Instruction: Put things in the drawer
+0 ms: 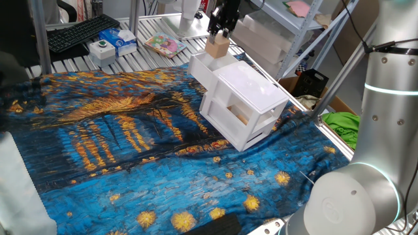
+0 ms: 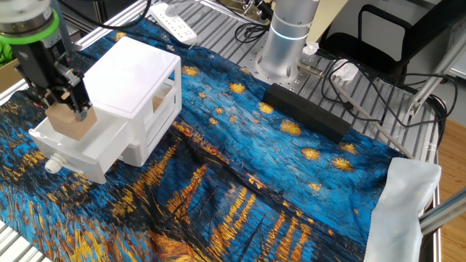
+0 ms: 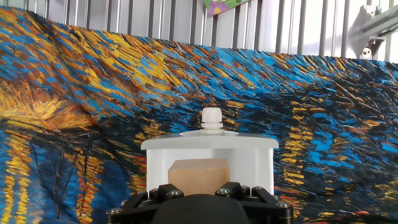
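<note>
Overall light: bright, even, diffuse from overhead in all three views.
Shadows: soft and short; faint dark band under the white cabinet (image 1: 243, 104) on the patterned cloth (image 1: 130, 130).
Glare: cabinet top near washed out, little surface detail; sheen on the silver arm housing (image 1: 385, 98).
Focus: fixed views sharp at centre; grey blurred shape at left edge of one fixed view.
Hand view: cloth crisp; dark gripper (image 3: 202, 202) body at bottom edge slightly soft.
Edge distortion: none evident.
</note>
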